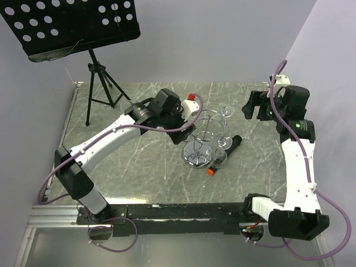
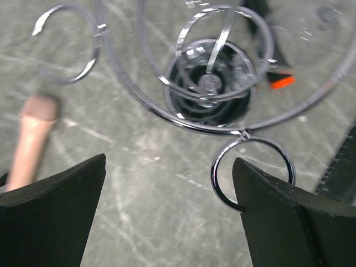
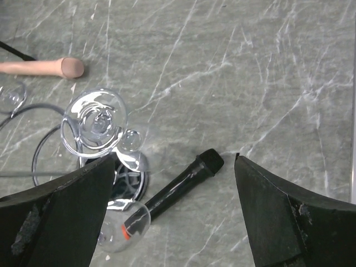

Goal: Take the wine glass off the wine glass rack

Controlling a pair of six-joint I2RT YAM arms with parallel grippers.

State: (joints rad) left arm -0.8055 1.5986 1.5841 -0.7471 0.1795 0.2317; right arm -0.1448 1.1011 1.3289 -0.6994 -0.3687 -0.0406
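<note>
The chrome wine glass rack [image 1: 201, 136] stands mid-table on its round disc base [image 1: 197, 158]. Clear wine glasses hang upside down from its right-hand arms; one foot [image 1: 226, 110] shows at the far right and another [image 1: 223, 142] nearer. In the right wrist view a glass foot [image 3: 95, 119] is at left and another bowl [image 3: 123, 225] lower down. My left gripper [image 1: 186, 123] is open and empty above the rack's left side; one wire ring [image 2: 253, 169] touches its right finger [image 2: 289, 222]. My right gripper [image 1: 255, 105] is open and empty, right of the rack.
A black microphone [image 1: 227, 153] with an orange end lies on the table right of the rack base, also in the right wrist view [image 3: 178, 186]. A beige rod [image 3: 41, 67] lies beyond the rack. A black tripod music stand [image 1: 94, 67] stands at the far left corner.
</note>
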